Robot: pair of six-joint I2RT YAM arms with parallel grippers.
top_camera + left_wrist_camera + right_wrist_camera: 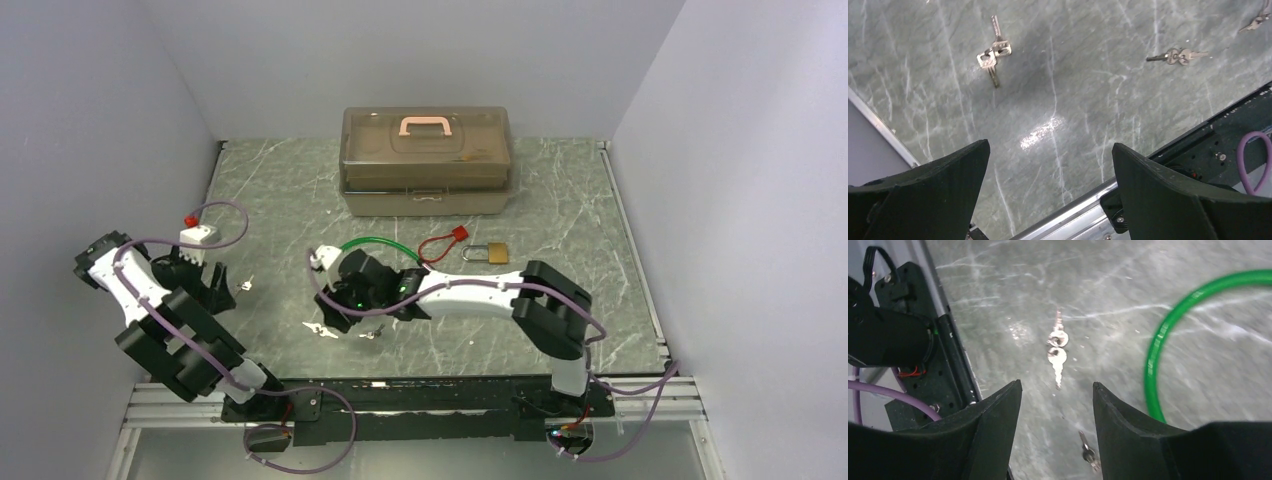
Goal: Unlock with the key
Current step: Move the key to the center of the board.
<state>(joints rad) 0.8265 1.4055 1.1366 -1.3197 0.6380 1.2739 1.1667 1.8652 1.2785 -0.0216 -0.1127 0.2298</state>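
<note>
Several tiny silver keys lie loose on the marble-patterned table. One joined pair [1057, 352] rests just ahead of my right gripper [1057, 385], which is open and empty, and another pair lies on the table by its fingers. In the top view that gripper [335, 300] hangs over keys [322, 328] left of centre. The brass padlock [490, 253] lies apart to the right, its shackle shut. My left gripper [1050, 150] is wide open and empty near the front left edge, with a key pair [993, 52] ahead of it.
A brown toolbox [427, 160] with a pink handle stands at the back. A green cable loop [372, 243] and a red tag on red wire [445, 240] lie between my right gripper and the padlock. More keys [1178, 56] lie near the front rail [1088, 200].
</note>
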